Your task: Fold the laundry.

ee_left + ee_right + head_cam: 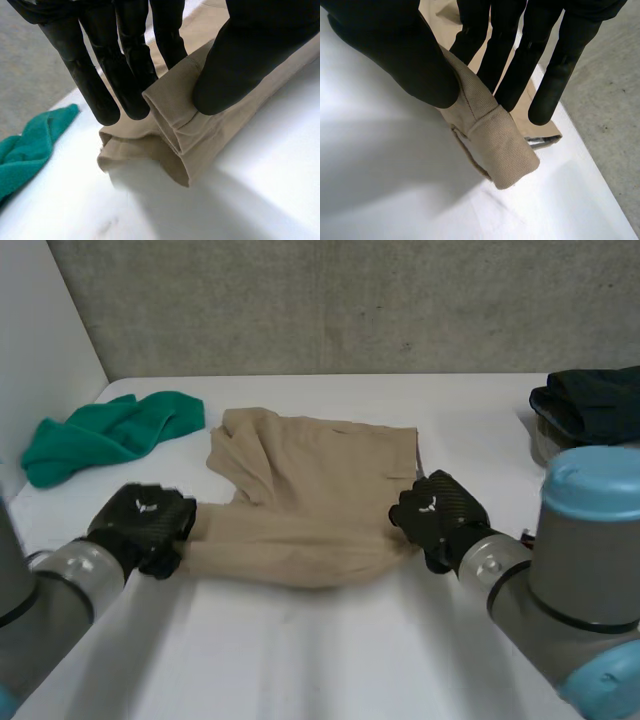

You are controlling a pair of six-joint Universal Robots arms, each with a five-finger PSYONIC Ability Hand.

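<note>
On the white table (330, 650), the beige garment (310, 490) at ctr is pinched btwn thumb & fingers at its near edge by the left hand (140, 525) at 8 o'clock & the right hand (440, 512) at 4, w/ a green cloth (110, 435) seen at 10 & dark clothes (595, 400) at 2.
</note>
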